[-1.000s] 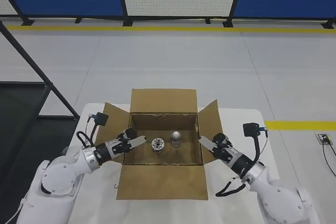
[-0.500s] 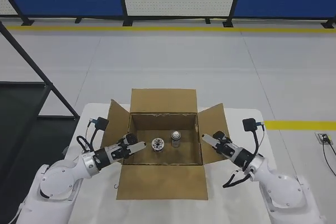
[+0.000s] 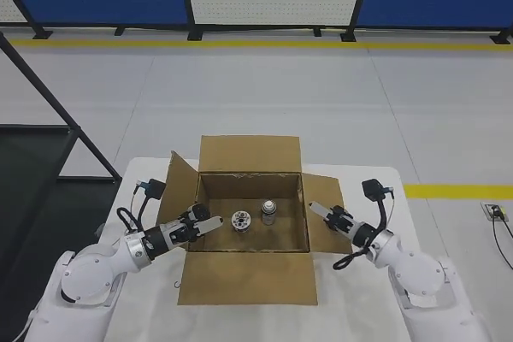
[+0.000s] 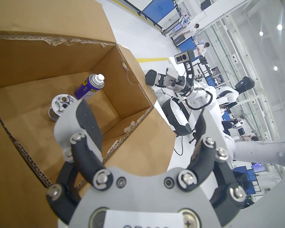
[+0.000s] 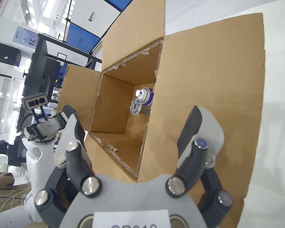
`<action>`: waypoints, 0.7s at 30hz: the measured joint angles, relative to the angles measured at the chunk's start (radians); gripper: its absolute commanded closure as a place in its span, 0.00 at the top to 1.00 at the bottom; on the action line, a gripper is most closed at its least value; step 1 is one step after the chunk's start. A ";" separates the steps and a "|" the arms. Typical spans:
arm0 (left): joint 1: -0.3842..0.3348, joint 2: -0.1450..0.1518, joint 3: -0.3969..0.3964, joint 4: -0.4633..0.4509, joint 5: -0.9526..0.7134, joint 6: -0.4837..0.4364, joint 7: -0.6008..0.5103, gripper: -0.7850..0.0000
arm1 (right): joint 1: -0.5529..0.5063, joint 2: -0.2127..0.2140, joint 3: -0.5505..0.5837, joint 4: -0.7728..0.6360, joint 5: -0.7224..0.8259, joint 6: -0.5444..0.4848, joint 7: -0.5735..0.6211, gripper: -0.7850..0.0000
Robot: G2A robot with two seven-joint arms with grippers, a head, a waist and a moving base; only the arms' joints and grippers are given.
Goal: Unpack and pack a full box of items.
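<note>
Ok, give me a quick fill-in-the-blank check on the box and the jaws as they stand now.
1. The open brown cardboard box holds ___ items.
2. The purple spray can with a white cap stands ___ on the box floor.
3. The silver round metal part beside it sits nearer the ___ arm's jaws.
4. Both arms' jaws are ___ and empty.

Missing words: two; upright; left; open.
</note>
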 measured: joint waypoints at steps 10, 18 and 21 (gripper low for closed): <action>0.030 0.004 -0.017 -0.020 0.009 0.000 0.045 1.00 | 0.066 -0.002 -0.060 0.100 0.003 0.003 0.002 1.00; 0.052 0.010 -0.037 -0.011 -0.004 0.010 0.094 1.00 | 0.090 0.001 -0.078 0.134 0.011 -0.003 0.006 1.00; 0.046 0.011 -0.029 0.003 -0.011 0.009 0.099 1.00 | 0.095 0.002 -0.081 0.152 0.024 -0.009 0.009 1.00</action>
